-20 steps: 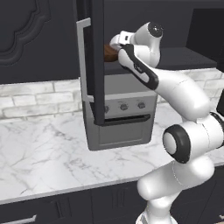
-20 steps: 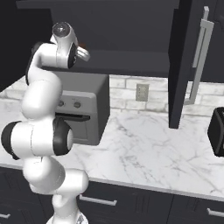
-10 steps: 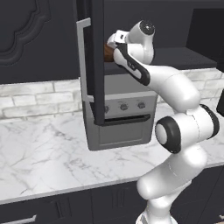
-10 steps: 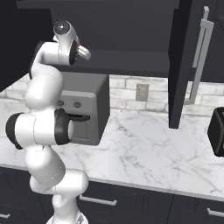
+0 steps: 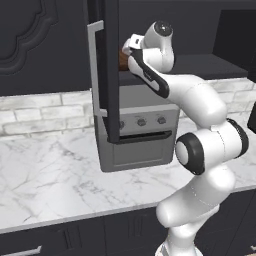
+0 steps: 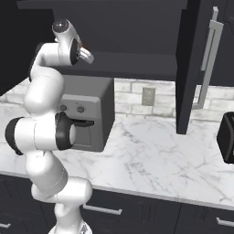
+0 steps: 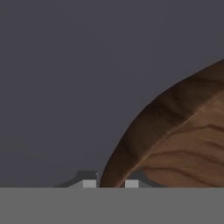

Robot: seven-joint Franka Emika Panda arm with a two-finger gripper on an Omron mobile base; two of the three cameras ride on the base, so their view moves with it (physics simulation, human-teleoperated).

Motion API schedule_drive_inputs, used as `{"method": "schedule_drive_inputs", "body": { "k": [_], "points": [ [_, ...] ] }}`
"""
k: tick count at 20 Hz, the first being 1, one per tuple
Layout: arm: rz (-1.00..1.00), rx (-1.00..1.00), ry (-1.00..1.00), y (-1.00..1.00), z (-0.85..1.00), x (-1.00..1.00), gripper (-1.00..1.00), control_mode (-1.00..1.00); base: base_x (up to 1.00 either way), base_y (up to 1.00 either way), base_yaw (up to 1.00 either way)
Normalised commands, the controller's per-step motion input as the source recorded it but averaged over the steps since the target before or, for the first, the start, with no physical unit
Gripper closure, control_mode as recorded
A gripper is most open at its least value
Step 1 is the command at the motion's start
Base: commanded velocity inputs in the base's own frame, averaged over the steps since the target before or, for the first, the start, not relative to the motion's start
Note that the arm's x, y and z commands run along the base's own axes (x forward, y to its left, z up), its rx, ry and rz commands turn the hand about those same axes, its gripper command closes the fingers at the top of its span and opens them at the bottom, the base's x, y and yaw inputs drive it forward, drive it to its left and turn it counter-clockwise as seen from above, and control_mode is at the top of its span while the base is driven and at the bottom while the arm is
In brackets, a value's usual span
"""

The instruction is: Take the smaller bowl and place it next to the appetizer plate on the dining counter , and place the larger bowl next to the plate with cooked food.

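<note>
Inside the open dark upper cabinet [image 5: 150,20], above the counter, we find the smaller bowl [image 7: 175,140], the dark brown wooden one with clear grain. In the left base view a sliver of the same bowl [image 5: 123,59] shows just past the edge of the open cabinet door [image 5: 107,75], level with the shelf. In the hand view its rim curves up from between the two fingertips toward the right edge, with the plain grey cabinet wall behind it. We cannot tell whether anything lies in the bowl, since only its rim and part of its side are shown.

The gripper [image 7: 110,183] sits at the bottom of the hand view with its fingertips [image 7: 89,183] drawn close together, one on each side of the bowl's rim, so we read it as clamped on the smaller bowl. In the left base view the gripper [image 5: 126,52] reaches into the cabinet from the raised arm, right against the brown edge.

Below the cabinet a grey toaster oven [image 5: 142,135] stands on the white marble counter [image 5: 45,185], its door closed. In the right base view a black appliance [image 6: 227,137] sits at the far right of the counter.
</note>
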Motion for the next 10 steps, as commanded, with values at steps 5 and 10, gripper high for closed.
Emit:
{"method": "schedule_drive_inputs", "body": {
  "k": [5,10],
  "points": [
    [-0.04,0.0,0.0,-0.17,0.0,-0.41,1.0,-1.0,0.0,0.0,0.0],
    [-0.27,0.04,0.0,-0.87,-0.14,-1.0,1.0,-1.0,0.0,0.0,0.0]
  ]
}}
